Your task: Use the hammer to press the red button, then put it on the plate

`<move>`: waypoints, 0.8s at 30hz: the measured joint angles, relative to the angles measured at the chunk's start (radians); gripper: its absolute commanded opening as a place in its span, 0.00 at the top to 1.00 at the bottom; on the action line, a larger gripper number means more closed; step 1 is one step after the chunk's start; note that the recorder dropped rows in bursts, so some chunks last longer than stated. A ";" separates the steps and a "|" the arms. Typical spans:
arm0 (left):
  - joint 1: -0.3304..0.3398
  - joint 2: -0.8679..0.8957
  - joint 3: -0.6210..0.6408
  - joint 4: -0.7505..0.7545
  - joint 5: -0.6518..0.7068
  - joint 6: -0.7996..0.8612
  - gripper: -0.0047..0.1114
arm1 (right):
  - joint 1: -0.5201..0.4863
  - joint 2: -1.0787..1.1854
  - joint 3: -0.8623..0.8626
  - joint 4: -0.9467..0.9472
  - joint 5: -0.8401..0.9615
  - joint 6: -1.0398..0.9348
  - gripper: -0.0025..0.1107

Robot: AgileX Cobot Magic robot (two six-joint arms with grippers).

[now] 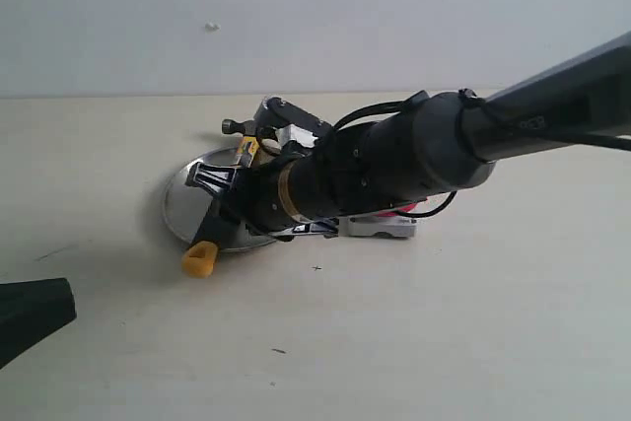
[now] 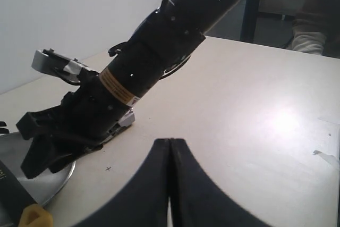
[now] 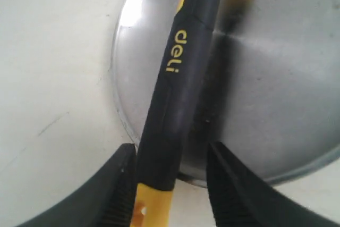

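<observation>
Left gripper (image 2: 170,184) sits low, jaws pressed together, empty. Right gripper (image 3: 170,155) straddles the hammer (image 3: 180,78) handle, jaws parted with a gap on one side, about to close. Hammer lies across the plate (image 3: 265,78), yellow end overhanging the rim.

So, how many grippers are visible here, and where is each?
2. The right gripper is over the plate, fingers open astride the hammer handle. The left gripper is shut over the table, apart from the plate.
</observation>
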 measured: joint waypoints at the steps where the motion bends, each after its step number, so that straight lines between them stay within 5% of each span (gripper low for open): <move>1: 0.000 0.000 0.000 0.000 0.000 0.000 0.96 | 0.000 -0.013 0.016 -0.014 0.014 -0.010 0.62; 12: 0.000 0.000 0.000 0.000 0.000 0.000 0.96 | 0.123 -0.352 0.359 -0.149 0.456 -0.174 0.93; 19: 0.000 0.000 0.000 0.000 0.000 0.000 0.96 | 0.456 -0.797 0.628 -0.305 0.605 -0.130 0.98; 24: 0.000 0.000 0.000 0.000 0.000 0.000 0.96 | 0.619 -1.076 0.769 -0.151 0.601 -0.123 0.98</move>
